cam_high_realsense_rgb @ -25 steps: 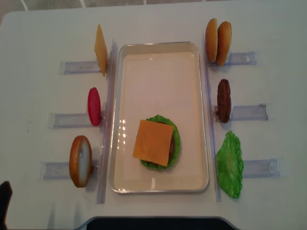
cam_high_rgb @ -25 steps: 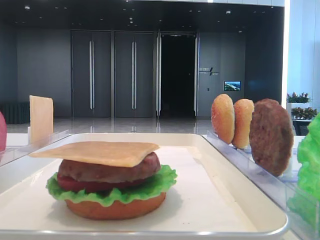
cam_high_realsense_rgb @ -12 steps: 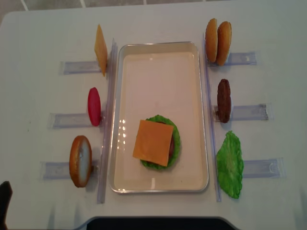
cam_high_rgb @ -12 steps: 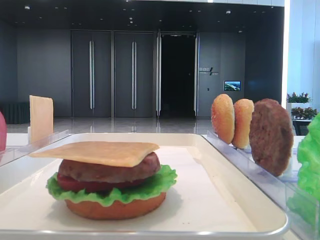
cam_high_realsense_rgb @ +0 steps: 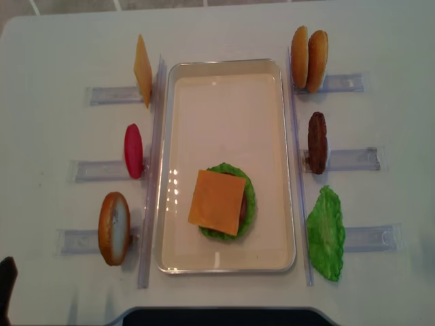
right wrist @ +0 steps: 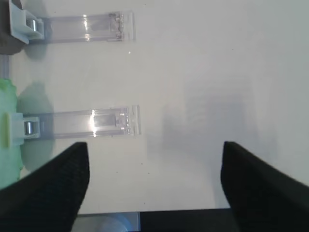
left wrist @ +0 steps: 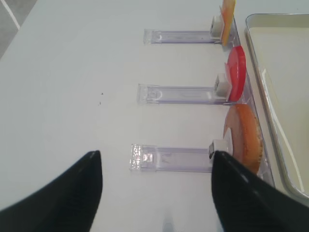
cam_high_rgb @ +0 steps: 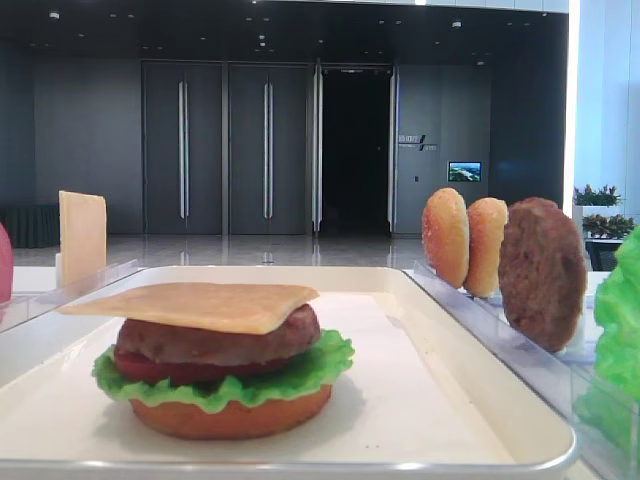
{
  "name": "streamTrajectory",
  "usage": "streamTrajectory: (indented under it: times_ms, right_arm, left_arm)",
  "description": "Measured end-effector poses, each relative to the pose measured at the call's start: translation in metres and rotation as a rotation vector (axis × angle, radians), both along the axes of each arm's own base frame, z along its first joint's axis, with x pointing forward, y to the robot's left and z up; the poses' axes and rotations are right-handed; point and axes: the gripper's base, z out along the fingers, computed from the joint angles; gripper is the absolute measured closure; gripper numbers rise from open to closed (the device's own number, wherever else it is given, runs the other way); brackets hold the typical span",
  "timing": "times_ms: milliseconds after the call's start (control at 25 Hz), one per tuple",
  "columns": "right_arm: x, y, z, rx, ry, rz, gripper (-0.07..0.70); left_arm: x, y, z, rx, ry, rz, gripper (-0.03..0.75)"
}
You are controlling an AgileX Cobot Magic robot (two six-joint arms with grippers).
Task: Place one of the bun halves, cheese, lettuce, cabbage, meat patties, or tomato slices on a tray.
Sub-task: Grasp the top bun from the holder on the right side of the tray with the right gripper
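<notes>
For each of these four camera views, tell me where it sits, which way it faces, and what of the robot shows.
Exterior high: tray level, facing the stacked burger and dark doors; no robot.
Realsense: overhead, straight down on the white rectangular tray; left gripper tip visible.
Right wrist: looks down at clear plastic racks; open right gripper.
Left wrist: looks down at the red tomato slice; open left gripper.
Both exterior views share the burger.

Dark wall, tall double doors, glossy floor, potted plants
</notes>
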Motion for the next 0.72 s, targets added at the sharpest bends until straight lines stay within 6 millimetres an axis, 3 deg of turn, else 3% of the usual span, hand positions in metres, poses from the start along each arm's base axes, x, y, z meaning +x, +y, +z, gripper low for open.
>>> streamTrajectory:
  times_ms: [320,720]
  right_arm:
    - [0.079,-0.003,0.011,-0.001,0.105,0.007,0.076]
    - [0.164,-0.006,0.024,-0.003,0.099,0.008,0.076]
  left_arm:
    - [0.0,0.0,0.0,0.0,0.0,0.0,0.181]
    - [0.0,0.0,0.0,0.0,0.0,0.0,0.181]
